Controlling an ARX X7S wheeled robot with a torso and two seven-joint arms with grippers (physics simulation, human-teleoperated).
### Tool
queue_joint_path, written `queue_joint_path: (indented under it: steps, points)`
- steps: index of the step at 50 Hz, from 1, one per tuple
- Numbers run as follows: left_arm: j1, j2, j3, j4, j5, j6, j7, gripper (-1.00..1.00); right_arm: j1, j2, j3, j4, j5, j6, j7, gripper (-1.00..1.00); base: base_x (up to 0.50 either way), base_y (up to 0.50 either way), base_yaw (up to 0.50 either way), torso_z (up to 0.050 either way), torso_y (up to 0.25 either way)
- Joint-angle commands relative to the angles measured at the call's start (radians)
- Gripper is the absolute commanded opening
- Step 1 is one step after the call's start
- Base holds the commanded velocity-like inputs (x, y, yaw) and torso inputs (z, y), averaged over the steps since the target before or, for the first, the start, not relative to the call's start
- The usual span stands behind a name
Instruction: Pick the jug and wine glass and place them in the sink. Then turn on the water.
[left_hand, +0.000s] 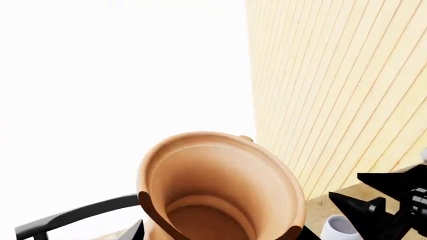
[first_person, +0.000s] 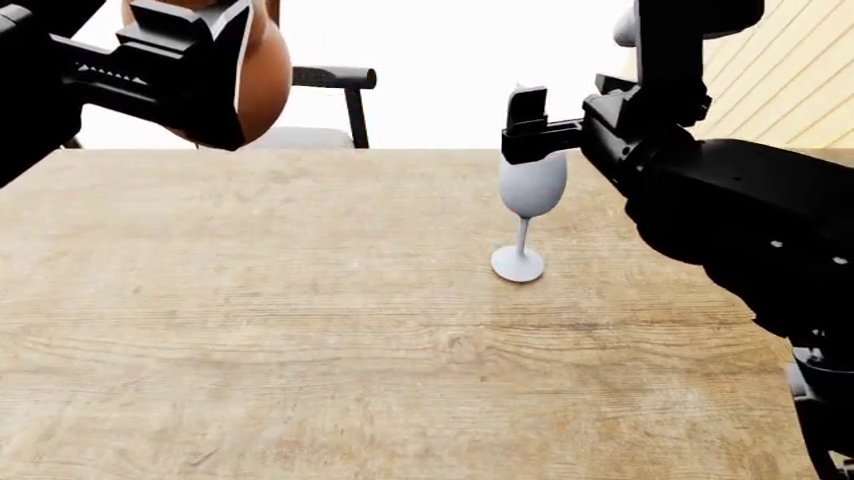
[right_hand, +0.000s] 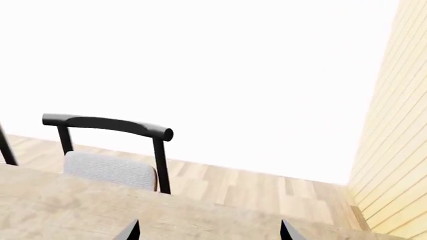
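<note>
In the head view the left hand (first_person: 200, 75) was up at the far left corner of the wooden tabletop (first_person: 334, 340), raised clear of the surface and clamped around the jug (first_person: 260, 70), whose terracotta belly showed behind the black fingers. The left wrist view looked straight down into the jug's (left_hand: 220, 195) flared mouth, with its loop handle curving along the rim and the pale inside wall falling away to a darker bottom. The wine glass (first_person: 530, 200) stood upright on the tabletop right of centre, its round foot flat on the wood and its thin stem straight. The right hand (first_person: 534, 135) was at the level of the glass bowl's top, one black finger (first_person: 526, 118) standing in front of the rim; whether it gripped the glass I could not tell from this view. In the right wrist view only two dark fingertips (right_hand: 130, 231) showed at the frame's edge, set well apart, and no glass appeared between them. A black chair (right_hand: 110, 150) with a grey seat stood beyond the far edge of the tabletop, and a pale slatted wooden wall (left_hand: 347, 95) ran along the robot's right side. In the left wrist view the glass's (left_hand: 341, 227) white rim showed beside the right arm.
</note>
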Motion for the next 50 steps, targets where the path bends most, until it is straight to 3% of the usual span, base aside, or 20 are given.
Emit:
queue_joint_path:
  steps: [1, 50]
  points:
    - [-0.004, -0.007, -0.018, 0.001, 0.019, 0.020, -0.008, -1.00, -0.028, -0.024, -0.012, 0.046, -0.022, -0.038, -0.025, 1.00, 0.00, 0.00, 0.00, 0.000, 0.000]
    - [0.029, -0.026, -0.013, 0.010, 0.042, 0.052, 0.020, -1.00, -0.093, -0.017, -0.005, -0.002, 0.026, -0.036, -0.001, 1.00, 0.00, 0.00, 0.00, 0.001, 0.001]
